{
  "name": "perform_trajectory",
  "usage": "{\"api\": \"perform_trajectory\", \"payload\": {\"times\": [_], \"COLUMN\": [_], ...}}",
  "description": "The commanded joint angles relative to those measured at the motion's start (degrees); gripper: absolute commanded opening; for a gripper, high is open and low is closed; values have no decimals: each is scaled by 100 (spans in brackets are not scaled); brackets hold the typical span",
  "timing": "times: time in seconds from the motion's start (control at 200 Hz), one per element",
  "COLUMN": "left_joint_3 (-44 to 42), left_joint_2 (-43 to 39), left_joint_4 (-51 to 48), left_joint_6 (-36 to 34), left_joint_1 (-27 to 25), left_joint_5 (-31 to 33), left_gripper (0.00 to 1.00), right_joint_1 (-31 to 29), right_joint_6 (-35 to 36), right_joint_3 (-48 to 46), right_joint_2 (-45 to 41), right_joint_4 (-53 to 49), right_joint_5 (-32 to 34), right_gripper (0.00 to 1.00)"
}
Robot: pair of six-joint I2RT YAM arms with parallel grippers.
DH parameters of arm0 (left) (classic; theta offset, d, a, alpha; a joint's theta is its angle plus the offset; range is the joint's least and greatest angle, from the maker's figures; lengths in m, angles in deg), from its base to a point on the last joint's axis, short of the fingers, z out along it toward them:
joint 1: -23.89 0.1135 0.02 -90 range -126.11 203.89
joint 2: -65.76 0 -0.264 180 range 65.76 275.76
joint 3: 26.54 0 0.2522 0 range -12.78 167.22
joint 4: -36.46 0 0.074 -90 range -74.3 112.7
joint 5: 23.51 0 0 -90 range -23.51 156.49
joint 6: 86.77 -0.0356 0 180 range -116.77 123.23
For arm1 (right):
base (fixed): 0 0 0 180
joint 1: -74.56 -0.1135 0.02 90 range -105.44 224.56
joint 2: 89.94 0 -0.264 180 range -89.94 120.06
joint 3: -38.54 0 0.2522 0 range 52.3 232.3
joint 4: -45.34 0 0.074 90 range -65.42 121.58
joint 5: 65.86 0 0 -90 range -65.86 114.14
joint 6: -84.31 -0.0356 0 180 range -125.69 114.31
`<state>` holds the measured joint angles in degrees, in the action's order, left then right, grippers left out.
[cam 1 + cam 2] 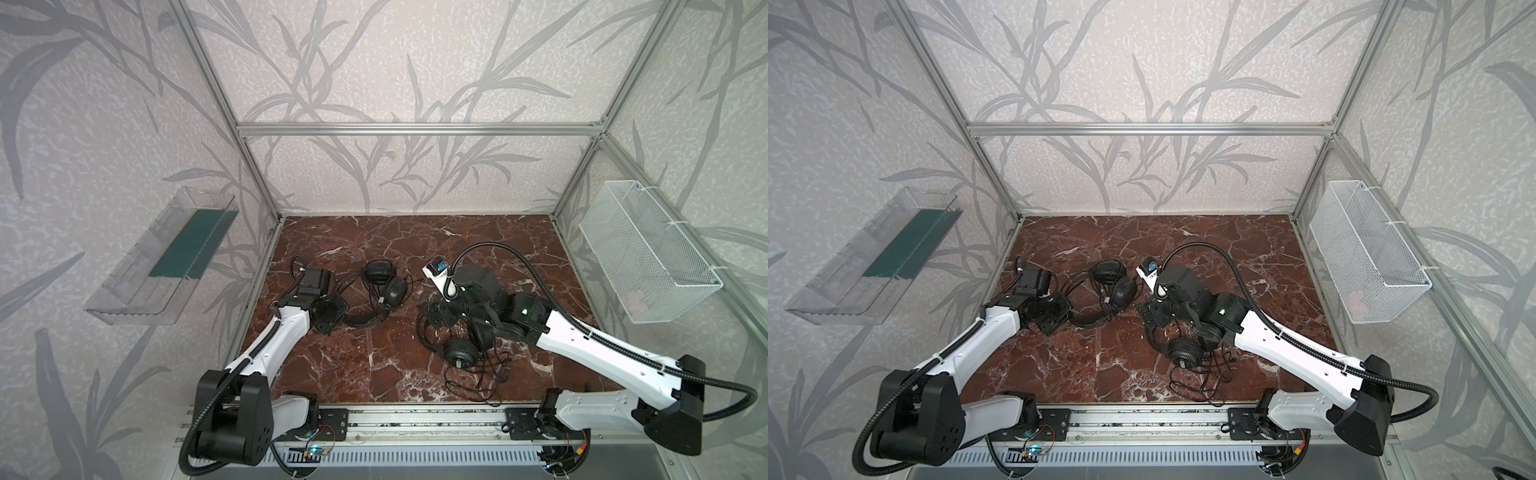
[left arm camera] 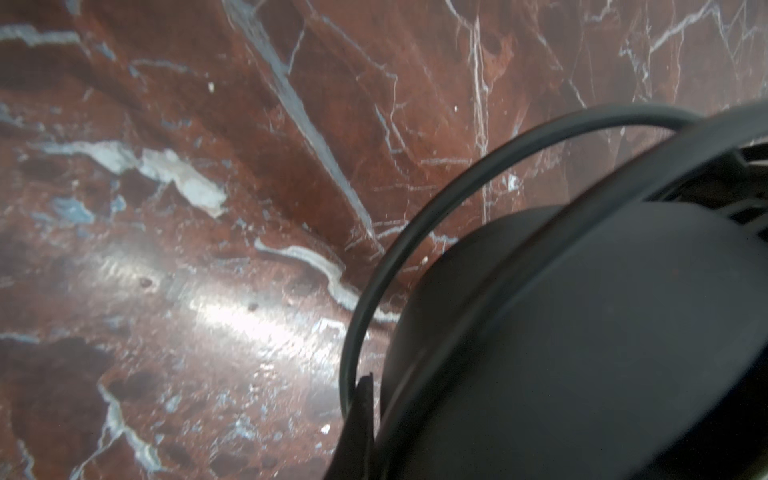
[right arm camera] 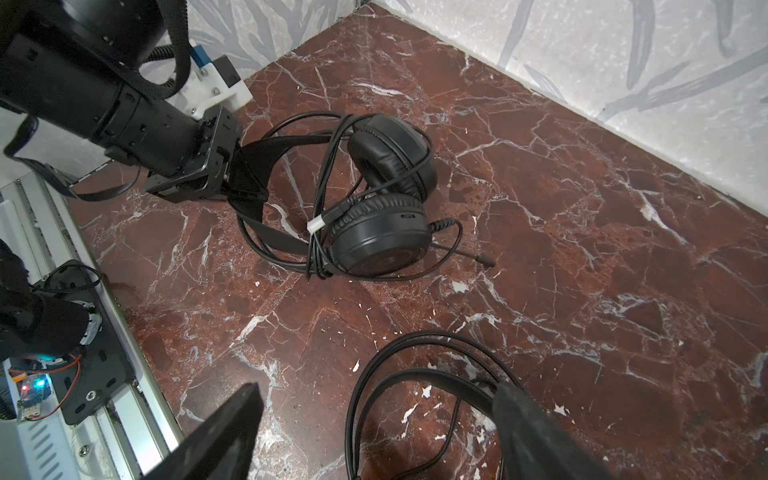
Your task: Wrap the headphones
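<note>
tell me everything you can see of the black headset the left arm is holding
The black over-ear wired headset lies on the red-brown marbled tabletop, its two round padded earcups together, one leaning on the other. Its thin black cable loops around band and cups, ending in a plug with a white tag. A slim microphone boom sticks out. The left end effector is shut on its flat headband.

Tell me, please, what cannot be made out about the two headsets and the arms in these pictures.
- Right headset: in both top views the right arm covers part of its second earcup; the right wrist view's edge cuts off both earcups.
- Left gripper: in both top views its fingertips are lost, black against the headband of the left headset.
- Left wrist view: the left headset, blurred and close up, fills the corner, cut off by the edge.
</note>
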<state>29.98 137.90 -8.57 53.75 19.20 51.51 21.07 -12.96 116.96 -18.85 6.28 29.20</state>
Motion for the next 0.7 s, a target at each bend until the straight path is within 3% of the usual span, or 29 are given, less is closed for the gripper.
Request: {"api": "perform_trajectory", "payload": {"times": [0.0, 0.695], "left_joint_3": [291, -130], "left_joint_2": [165, 511], "left_joint_4": [284, 481], "left_joint_6": [-55, 119], "left_joint_1": [192, 428], "left_joint_5": [-356, -502], "left_gripper": [0, 0], "right_joint_1": [32, 32], "right_joint_6": [-102, -247], "right_joint_3": [-74, -309], "right_joint_2": [-122, -25], "right_joint_4": [165, 348], "right_joint_5": [13, -153], "right_gripper": [89, 89]}}
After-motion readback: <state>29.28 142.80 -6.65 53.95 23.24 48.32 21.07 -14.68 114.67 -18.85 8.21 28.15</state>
